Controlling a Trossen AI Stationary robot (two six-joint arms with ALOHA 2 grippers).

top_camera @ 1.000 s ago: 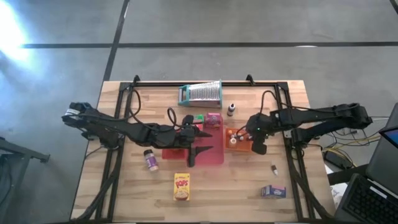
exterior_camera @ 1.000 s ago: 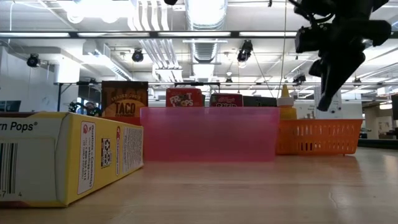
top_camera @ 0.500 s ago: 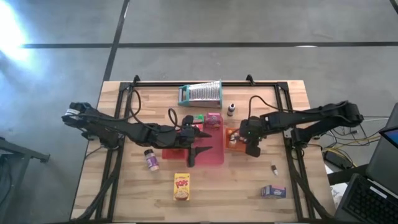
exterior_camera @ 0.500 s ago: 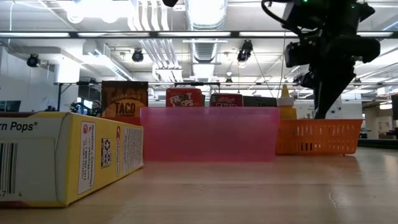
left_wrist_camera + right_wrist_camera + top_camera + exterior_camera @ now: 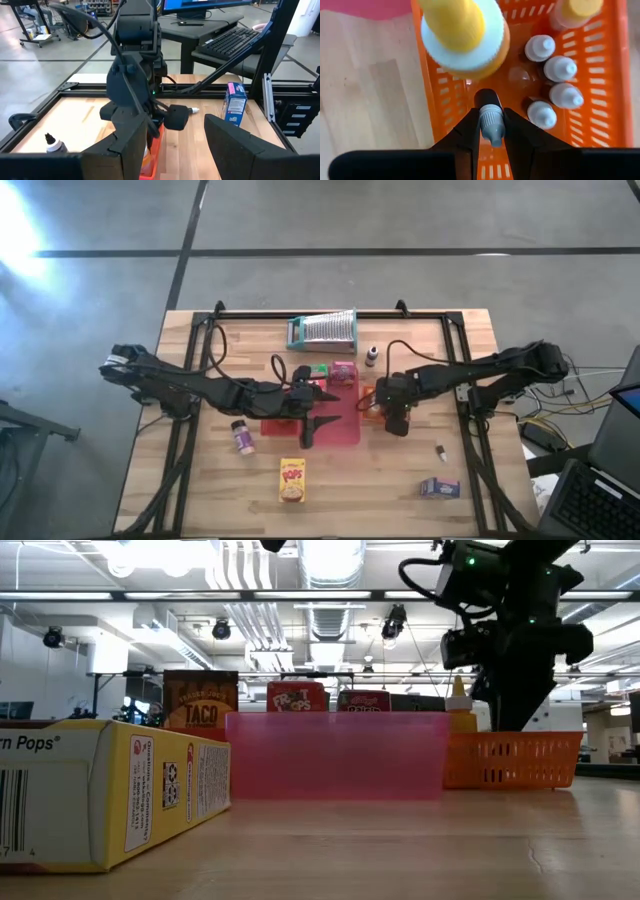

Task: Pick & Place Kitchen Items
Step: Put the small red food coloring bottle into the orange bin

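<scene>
My right gripper (image 5: 491,142) points down over the orange basket (image 5: 372,402) and is shut on a tiny grey-blue-capped bottle (image 5: 491,124). In the basket stand several similar small bottles (image 5: 559,68) and a yellow squeeze bottle (image 5: 462,35). My left gripper (image 5: 315,426) hangs open over the pink tray (image 5: 345,430), touching nothing. On the table are a yellow Corn Pops box (image 5: 292,480), a spice jar (image 5: 241,436), a blue-purple box (image 5: 439,488), a tiny bottle (image 5: 441,451) and a dark bottle (image 5: 371,356). Green (image 5: 320,369) and pink (image 5: 343,372) boxes sit in the far end of the pink tray. My right gripper pinches the tiny bottle between its two fingers (image 5: 469,131) at the cap and neck (image 5: 491,116), coming from above and pointing down. The cap faces the wrist and the dark body (image 5: 487,97) points down into the orange basket. Whether its base rests on the basket floor cannot be told.
A ribbed silver piece in a teal frame (image 5: 322,330) lies near the far edge. A black rail frame (image 5: 330,312) borders the table's far and side edges. In the low view the basket wall (image 5: 510,760) hides my right gripper's fingertips, with the pink tray (image 5: 335,755) beside it.
My right gripper has moved toward the table's left and down, from beside the orange basket's right end to over the basket, its fingers now dipping behind the basket wall in the low view. The left arm has kept still.
</scene>
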